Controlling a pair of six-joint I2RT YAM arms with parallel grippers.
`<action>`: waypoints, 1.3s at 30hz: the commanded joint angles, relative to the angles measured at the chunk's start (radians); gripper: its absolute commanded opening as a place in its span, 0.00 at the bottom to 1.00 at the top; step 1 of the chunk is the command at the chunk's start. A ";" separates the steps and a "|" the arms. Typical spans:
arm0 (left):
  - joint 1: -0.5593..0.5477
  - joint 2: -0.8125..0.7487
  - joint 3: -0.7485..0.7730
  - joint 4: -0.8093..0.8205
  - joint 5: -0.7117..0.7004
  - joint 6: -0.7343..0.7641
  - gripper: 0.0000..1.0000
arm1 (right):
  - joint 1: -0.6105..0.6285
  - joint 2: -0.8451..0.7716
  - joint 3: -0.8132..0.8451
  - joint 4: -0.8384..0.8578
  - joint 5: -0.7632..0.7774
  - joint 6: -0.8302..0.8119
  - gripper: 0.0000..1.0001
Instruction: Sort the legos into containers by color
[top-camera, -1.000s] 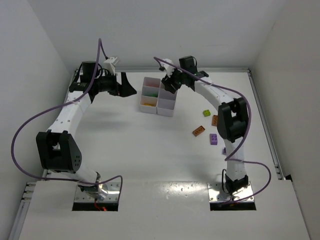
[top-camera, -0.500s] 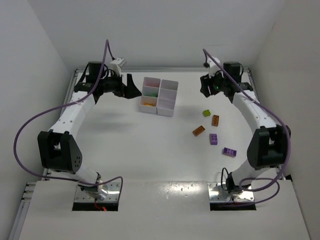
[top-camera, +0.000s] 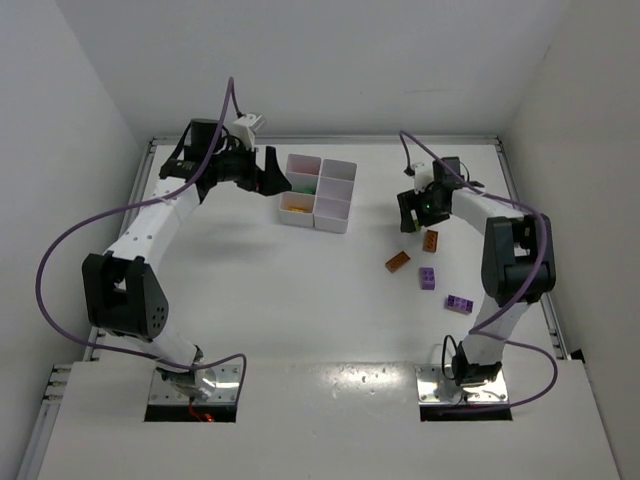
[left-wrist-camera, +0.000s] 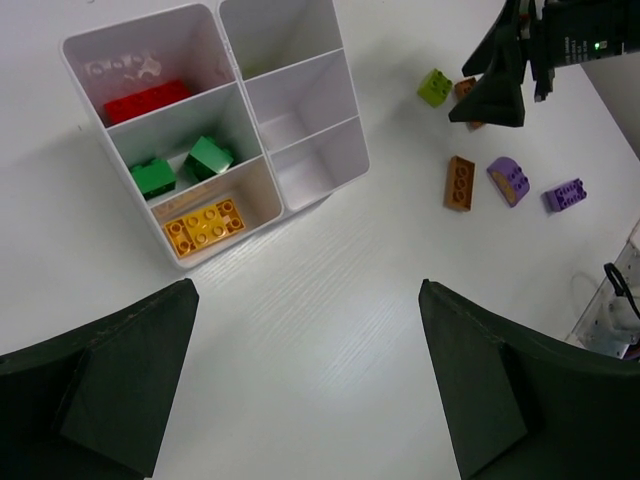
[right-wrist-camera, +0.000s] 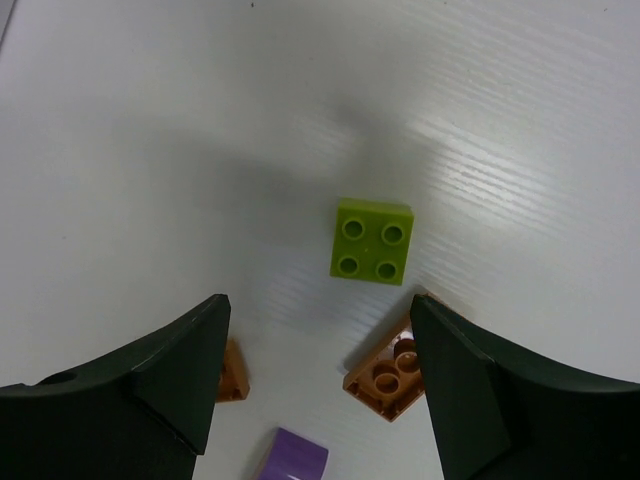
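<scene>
The containers (top-camera: 331, 216) are a white six-compartment tray (left-wrist-camera: 356, 150) at the back middle. It holds a red brick (left-wrist-camera: 148, 100), two green bricks (left-wrist-camera: 152, 177) and a yellow-orange brick (left-wrist-camera: 205, 225). My left gripper (top-camera: 270, 172) hovers open just left of the tray, nothing between its fingers (left-wrist-camera: 307, 285). My right gripper (top-camera: 409, 222) is open low over the loose legos (right-wrist-camera: 318, 300). A lime brick (right-wrist-camera: 372, 240) lies just ahead of its fingertips. An orange brick (right-wrist-camera: 390, 375) sits by the right finger, and another orange one (right-wrist-camera: 232, 372) peeks out beside the left finger.
More loose bricks lie right of centre: two orange (top-camera: 430, 240) (top-camera: 398, 262) and two purple (top-camera: 427, 278) (top-camera: 459, 304). A purple curved piece (right-wrist-camera: 297, 457) lies near the right gripper. White walls close in at the back and both sides.
The right arm swung from over the tray out to the right, then down over the loose bricks, its jaws now wider. The left gripper crept closer to the tray.
</scene>
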 joint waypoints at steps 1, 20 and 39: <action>-0.007 -0.001 0.047 0.006 -0.007 0.005 1.00 | -0.006 0.038 0.066 0.040 0.001 0.016 0.73; -0.007 0.019 0.056 -0.003 -0.035 0.034 1.00 | 0.005 0.047 0.109 0.111 -0.049 -0.034 0.09; -0.007 0.001 0.053 -0.012 -0.013 0.067 1.00 | 0.350 0.171 0.680 0.039 -0.186 0.136 0.09</action>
